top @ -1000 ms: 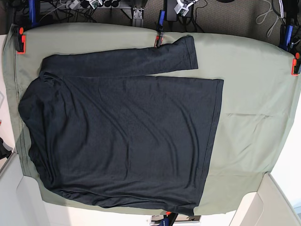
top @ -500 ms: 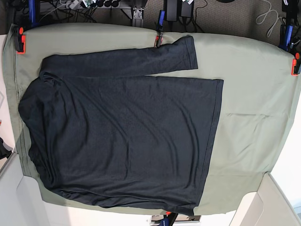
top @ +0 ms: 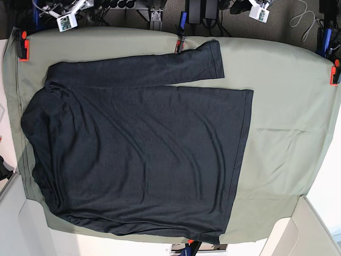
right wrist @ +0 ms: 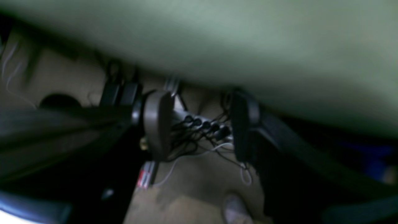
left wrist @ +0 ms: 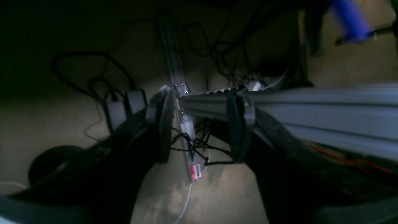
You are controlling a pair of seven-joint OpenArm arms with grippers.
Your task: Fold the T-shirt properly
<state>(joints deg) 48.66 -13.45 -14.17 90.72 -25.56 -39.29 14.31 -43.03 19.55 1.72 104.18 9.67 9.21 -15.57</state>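
Both the left end effector (left wrist: 199, 124) and right end effector (right wrist: 199, 124) stand wide and empty, off the surface (top: 287, 133). A one-sided grasp may bunch the T-shirt (top: 138, 154).

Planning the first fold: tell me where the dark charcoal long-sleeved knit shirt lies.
In the base view the dark charcoal long-sleeved knit shirt lies flat across the left and middle of the olive-green table cloth, one sleeve along the top edge.
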